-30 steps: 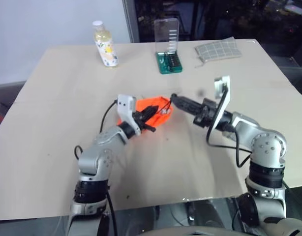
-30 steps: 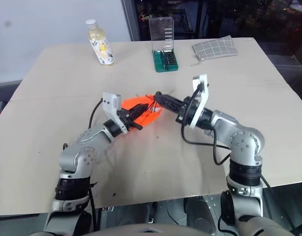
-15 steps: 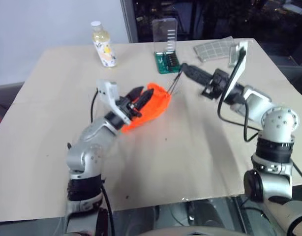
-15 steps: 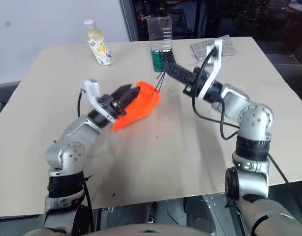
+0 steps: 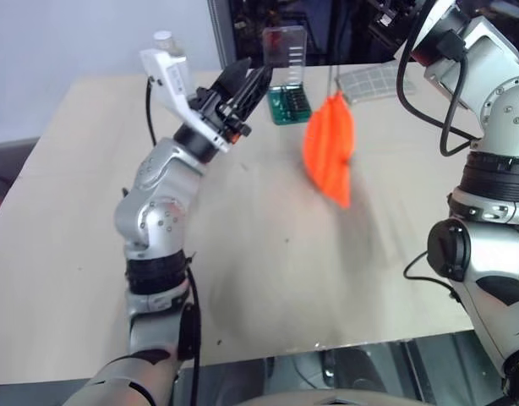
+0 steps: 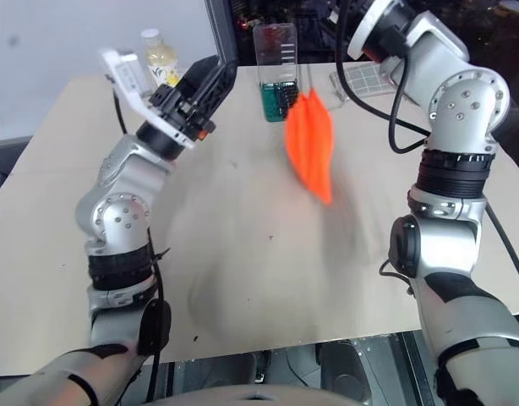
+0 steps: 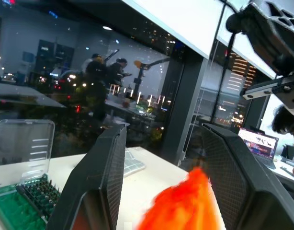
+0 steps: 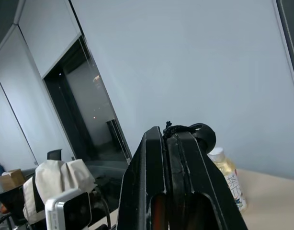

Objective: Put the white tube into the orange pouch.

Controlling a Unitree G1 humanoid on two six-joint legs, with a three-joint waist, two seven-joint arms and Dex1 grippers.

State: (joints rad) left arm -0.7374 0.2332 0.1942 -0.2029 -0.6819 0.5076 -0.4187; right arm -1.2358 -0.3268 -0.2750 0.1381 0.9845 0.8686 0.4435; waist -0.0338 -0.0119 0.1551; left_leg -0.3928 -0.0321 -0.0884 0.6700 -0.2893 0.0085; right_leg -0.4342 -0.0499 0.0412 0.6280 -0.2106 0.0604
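The orange pouch (image 5: pixel 330 148) hangs in the air above the table, blurred from swinging, on its thin dark cord that runs straight up. My right gripper (image 8: pixel 166 132) is raised high and is shut on that cord, whose dark knot sits at its fingertips. My left gripper (image 5: pixel 247 80) is lifted to the left of the pouch, open and empty. Between its fingers in the left wrist view, the pouch (image 7: pixel 185 211) appears ahead and apart from them. The white tube is out of view.
At the table's (image 5: pixel 73 211) far edge stand a white-capped bottle (image 6: pixel 158 55) of yellowish liquid, a green bit case (image 5: pixel 286 97) with its clear lid up, and a grey checked cloth pouch (image 5: pixel 374 83).
Both arms have risen. My left gripper opened and let go of the pouch. The pouch left the table and now dangles from the cord in my right gripper.
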